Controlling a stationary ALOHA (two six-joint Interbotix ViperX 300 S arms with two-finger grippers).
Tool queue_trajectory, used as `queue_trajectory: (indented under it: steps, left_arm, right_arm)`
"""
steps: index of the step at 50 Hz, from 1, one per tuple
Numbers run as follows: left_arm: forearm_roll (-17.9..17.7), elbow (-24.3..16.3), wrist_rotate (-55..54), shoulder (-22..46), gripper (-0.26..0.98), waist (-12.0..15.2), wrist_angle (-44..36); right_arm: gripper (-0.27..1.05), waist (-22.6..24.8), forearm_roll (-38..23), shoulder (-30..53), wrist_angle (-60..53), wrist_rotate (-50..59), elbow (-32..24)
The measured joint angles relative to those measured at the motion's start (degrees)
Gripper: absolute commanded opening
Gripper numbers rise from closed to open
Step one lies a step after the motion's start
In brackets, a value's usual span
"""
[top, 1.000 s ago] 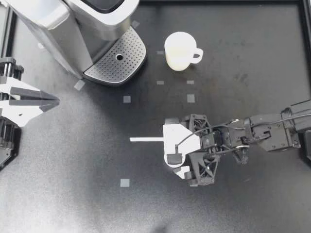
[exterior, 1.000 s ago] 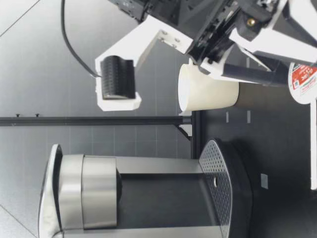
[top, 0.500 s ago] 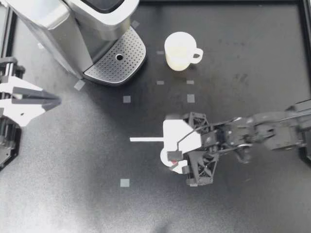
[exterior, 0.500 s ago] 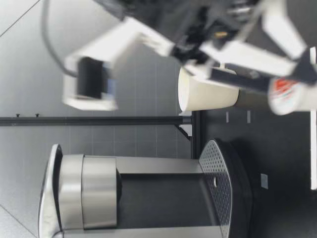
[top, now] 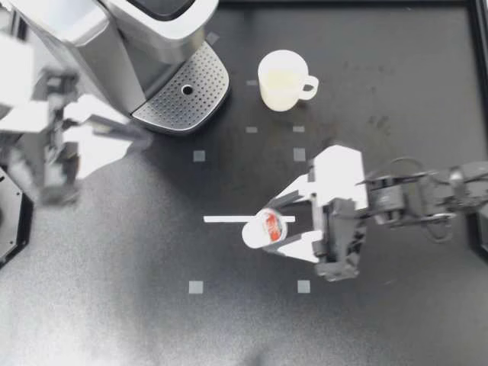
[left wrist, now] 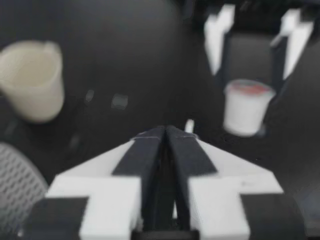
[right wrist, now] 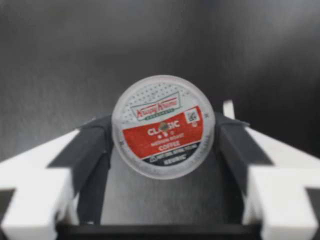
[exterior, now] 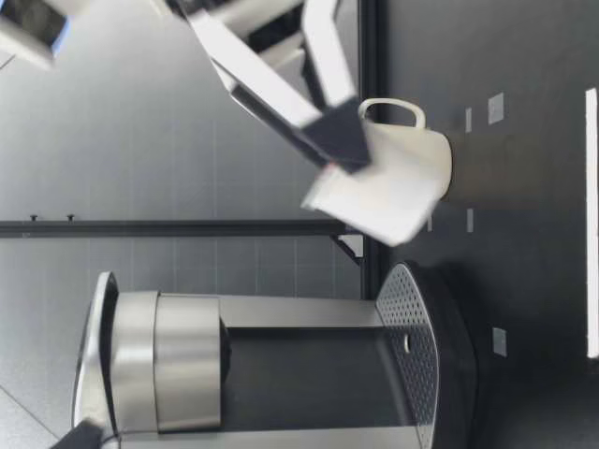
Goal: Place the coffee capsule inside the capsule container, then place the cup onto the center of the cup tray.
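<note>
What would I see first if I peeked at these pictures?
Your eye would likely land on the coffee capsule with its red and white lid, pinched in my right tool near the middle of the table. Next comes the big silver coffee machine in a corner on my left side, with the cream cup standing upright just beside its cup tray.
</note>
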Motion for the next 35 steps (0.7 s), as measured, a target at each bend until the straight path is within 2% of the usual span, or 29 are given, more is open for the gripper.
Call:
queue_trajectory:
  steps: [10, 18, 23, 28, 35]
  left_arm:
    - [3.78, -13.62, -0.7, 8.26, 0.19, 0.53, 21.18]
    - [11.43, -23.64, -5.8, 16.44, 0.19, 0.26, 38.14]
    - [19.07, -27.6, -10.46, 20.39, 0.19, -2.11, 45.44]
    - [28.92, -30.76, -15.21, 23.55, 0.19, -5.89, 49.92]
    - [42.45, -32.61, -19.51, 26.19, 0.19, -11.16, 52.38]
  right_arm:
    - [0.55, -0.35, 0.18, 0.0, -7.82, 0.09, 3.08]
    - [0.55, -0.88, 0.62, 0.0, -8.17, -0.26, 3.16]
    - [0.55, -1.05, 0.62, 0.09, -8.17, -0.26, 3.16]
    - [0.55, -1.05, 0.62, 0.26, -8.17, 0.0, 3.16]
    - [0.55, -1.41, 0.97, 0.18, -8.0, 0.0, 3.43]
